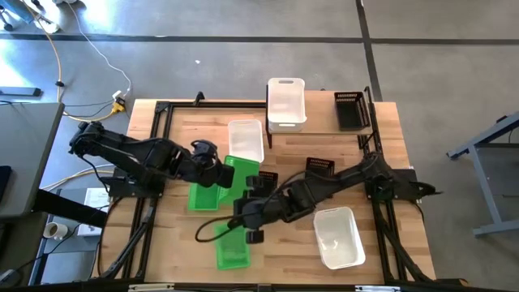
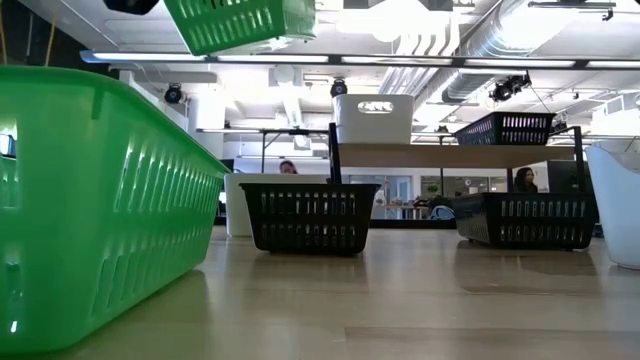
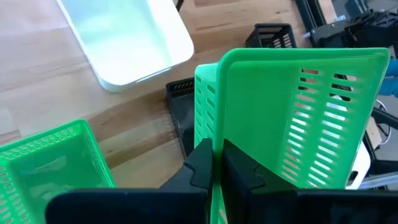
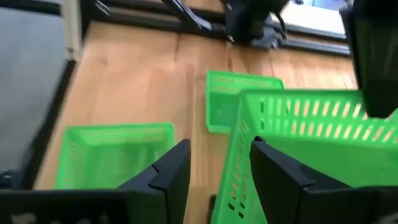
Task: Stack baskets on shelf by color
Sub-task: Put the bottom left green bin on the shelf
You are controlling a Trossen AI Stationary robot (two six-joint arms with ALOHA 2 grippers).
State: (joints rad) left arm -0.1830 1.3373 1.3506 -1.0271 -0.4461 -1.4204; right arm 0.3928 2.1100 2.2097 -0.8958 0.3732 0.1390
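Left gripper (image 3: 217,171) is pressed together on the side wall of a green mesh basket (image 3: 298,118) and holds it tilted up off the tabletop (image 1: 174,122), roughly mid-table. Right gripper (image 4: 217,174) comes in from the other side. Its fingers (image 4: 168,171) are spread near the same basket, not yet around its rim, with a visible gap, so it isn't pinching anything. Just beside the lifted one, toward the left arm, a second green basket (image 1: 203,196) sits flat on the wood. A third green basket (image 1: 231,250) lies nearer the front edge, and it fills the left of the low view. A black mesh basket (image 1: 266,180) is tucked right under the two grippers, partly hidden. Another black basket (image 1: 320,166) sits a bit further toward the right arm. One white bin (image 1: 246,139) sits on the table behind the lifted green one, and another white bin (image 1: 339,237) is well apart at the front right. At the back, the shelf (image 1: 320,122) carries a white basket (image 1: 285,103) on its left end and a black basket on the shelf (image 1: 349,109) on its right end, well apart from each other.
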